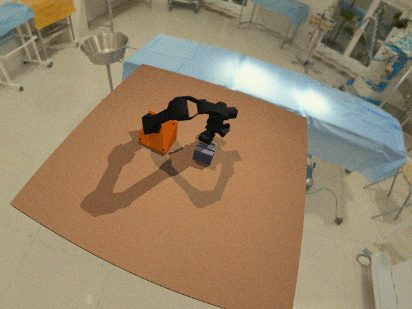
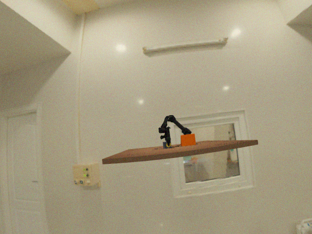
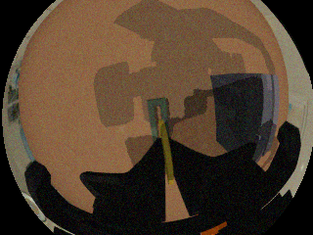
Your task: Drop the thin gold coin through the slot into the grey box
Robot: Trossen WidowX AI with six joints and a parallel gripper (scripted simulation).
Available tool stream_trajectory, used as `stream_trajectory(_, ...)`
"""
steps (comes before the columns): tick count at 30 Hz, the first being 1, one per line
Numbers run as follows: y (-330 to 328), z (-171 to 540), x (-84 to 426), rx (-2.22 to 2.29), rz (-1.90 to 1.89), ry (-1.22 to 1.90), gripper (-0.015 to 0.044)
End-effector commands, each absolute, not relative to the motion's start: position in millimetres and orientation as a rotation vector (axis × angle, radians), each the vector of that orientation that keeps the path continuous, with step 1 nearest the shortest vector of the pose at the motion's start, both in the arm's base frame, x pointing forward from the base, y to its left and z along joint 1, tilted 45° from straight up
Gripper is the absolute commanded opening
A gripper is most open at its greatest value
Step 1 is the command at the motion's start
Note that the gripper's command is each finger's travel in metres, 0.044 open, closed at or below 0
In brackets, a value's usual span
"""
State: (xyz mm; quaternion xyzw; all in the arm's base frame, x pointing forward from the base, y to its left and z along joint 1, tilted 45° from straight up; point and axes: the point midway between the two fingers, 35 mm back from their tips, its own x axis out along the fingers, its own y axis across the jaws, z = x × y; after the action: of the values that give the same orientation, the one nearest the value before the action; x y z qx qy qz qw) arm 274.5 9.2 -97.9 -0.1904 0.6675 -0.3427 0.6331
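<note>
The gripper (image 3: 167, 176) is closed narrowly on the coin (image 3: 166, 153), its dark fingers pinching the two flat faces so the thin edge points away from the wrist. That hold makes sense: gripped across its faces, the disc should hang in a plane that can later be lined up with the narrow slot. In the wrist view the coin reads as a slim yellow-gold sliver, seen edge-on, running from between the fingers down toward the holder (image 3: 156, 117), a small dark-green frame just beyond the fingertips. Whether the lower rim sits in the holder's groove or has cleared it cannot be told here.

Taking the holder as the landmark, the grey box (image 3: 246, 117) stands just beside it, to the right in the wrist view, a bluish-grey block with a paler side wall; its slot shows as a thin dark line at the right. In the top view the box (image 1: 204, 152) sits directly below the gripper (image 1: 206, 136), with a speck of yellow at its far edge, and the arm's orange base (image 1: 158, 138) lies farther off on the brown table (image 1: 199, 232). The likely step in hand is securing the coin before lifting it straight up.
</note>
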Motion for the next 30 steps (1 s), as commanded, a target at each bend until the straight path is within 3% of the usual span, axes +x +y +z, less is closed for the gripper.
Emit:
stream_trajectory(1,18,-91,280,-0.421,-0.78,1.519,0.0)
stream_trajectory(30,66,-40,285,-0.42,-0.78,1.52,0.0)
